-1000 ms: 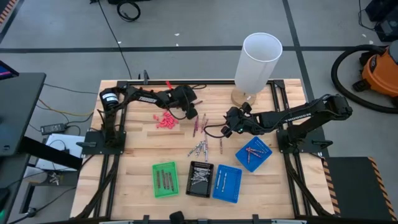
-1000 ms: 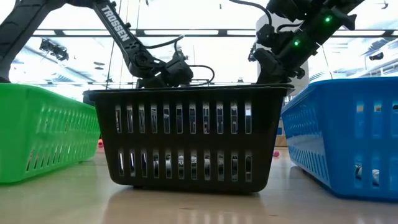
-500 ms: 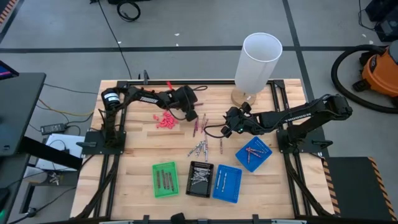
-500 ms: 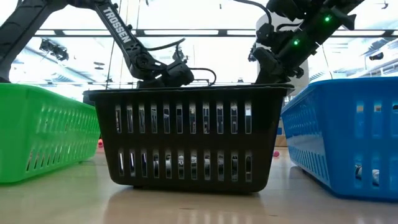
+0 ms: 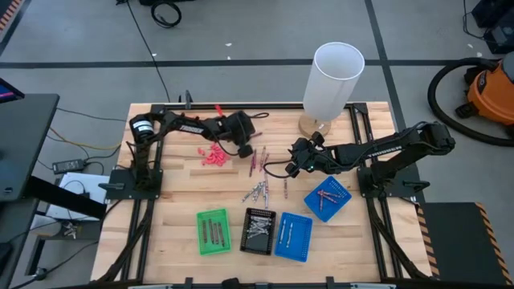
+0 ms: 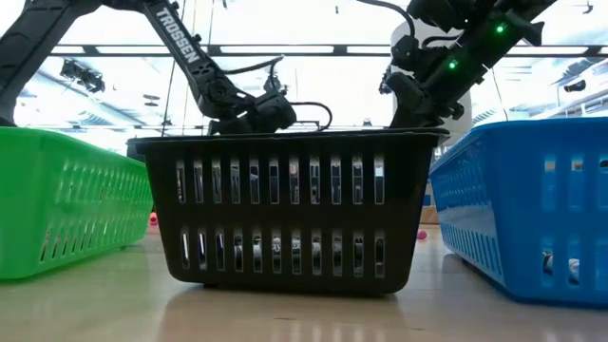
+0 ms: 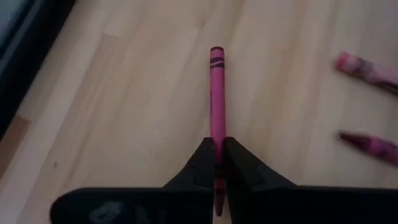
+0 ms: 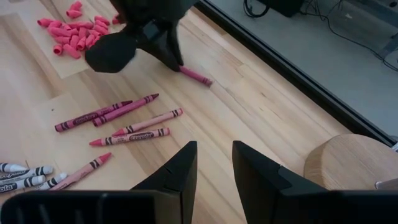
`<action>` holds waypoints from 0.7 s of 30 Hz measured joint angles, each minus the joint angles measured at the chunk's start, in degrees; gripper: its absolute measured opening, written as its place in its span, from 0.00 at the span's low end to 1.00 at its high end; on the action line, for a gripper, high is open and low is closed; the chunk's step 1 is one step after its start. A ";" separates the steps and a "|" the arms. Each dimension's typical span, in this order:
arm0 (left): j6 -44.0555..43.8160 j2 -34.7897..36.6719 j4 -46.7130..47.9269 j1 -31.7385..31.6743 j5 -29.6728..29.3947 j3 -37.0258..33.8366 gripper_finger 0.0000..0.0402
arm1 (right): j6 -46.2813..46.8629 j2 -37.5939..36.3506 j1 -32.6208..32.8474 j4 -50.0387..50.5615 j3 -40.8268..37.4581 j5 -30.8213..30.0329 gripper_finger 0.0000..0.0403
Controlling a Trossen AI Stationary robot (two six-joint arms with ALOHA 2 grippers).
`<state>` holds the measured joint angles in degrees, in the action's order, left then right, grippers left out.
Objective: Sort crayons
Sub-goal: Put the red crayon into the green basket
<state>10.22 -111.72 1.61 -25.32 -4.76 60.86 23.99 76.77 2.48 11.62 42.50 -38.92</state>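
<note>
I see the left gripper (image 7: pixel 219 163) pinched tight on a pink crayon (image 7: pixel 216 93), which sticks out fwd past the tips, low over the worktop (image 5: pixel 173 185), upper centre of the high view, just right of the coral bits (image 5: pixel 213 156). Right gripper (image 8: pixel 213 163) hangs mid-frame w/ fingers parted, holding nothing, other crayons (image 8: pixel 118 121) loose on the wood ahead of it.

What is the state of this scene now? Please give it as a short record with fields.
left gripper: shut on one pink crayon, low over the table
right gripper: open, holds nothing
loose crayons: lie on the wood between the arms
pink stubs: heap near the left arm
trays: green tray, black tray, two blue trays
</note>
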 joint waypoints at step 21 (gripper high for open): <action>2.42 19.15 8.39 7.37 -0.64 -0.15 0.03 | -6.56 0.00 3.74 -7.79 -0.02 -3.34 0.27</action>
<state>12.64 -92.57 9.99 -17.95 -5.41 60.71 17.43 76.77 6.22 3.83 42.48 -42.25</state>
